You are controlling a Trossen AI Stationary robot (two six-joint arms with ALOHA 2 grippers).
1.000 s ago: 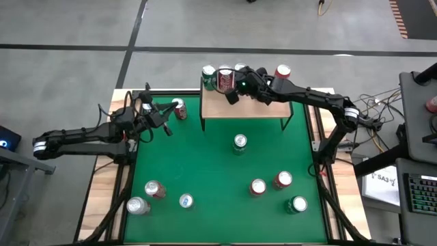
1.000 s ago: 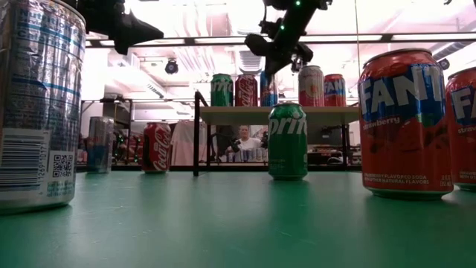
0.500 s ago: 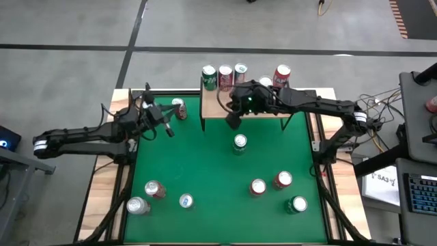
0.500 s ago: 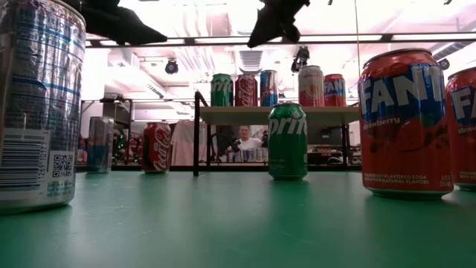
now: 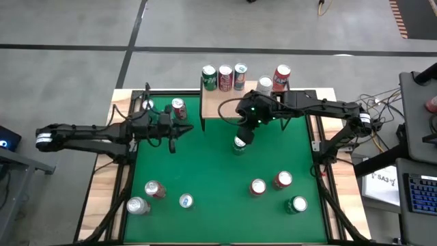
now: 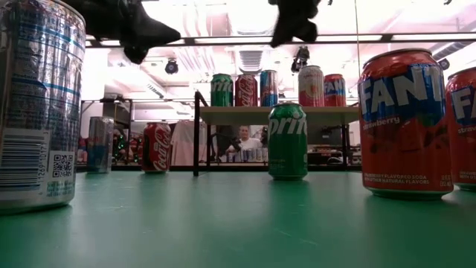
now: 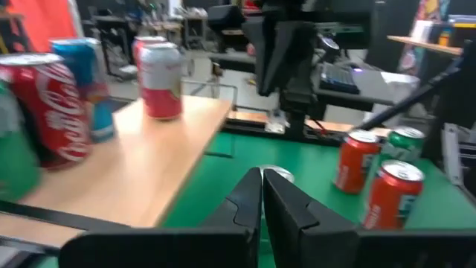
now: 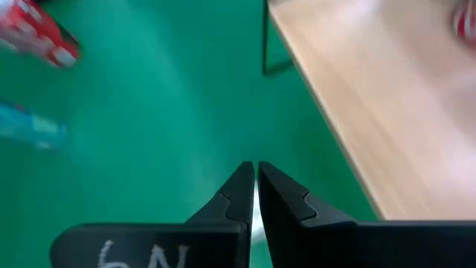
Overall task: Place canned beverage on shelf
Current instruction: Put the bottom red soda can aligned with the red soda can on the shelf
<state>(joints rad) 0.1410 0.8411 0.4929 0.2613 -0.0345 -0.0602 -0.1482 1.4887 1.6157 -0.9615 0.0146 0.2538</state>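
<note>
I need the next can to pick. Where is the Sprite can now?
In the high view, the Sprite can stands on the green table just in front of the shelf, directly under the right hand.

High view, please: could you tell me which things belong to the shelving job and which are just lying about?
Job: shelf; shelved cans; Sprite can; loose cans; right gripper, shut above the Sprite can; left gripper, shut.
Lying about: keyboard; cables; paper.
</note>
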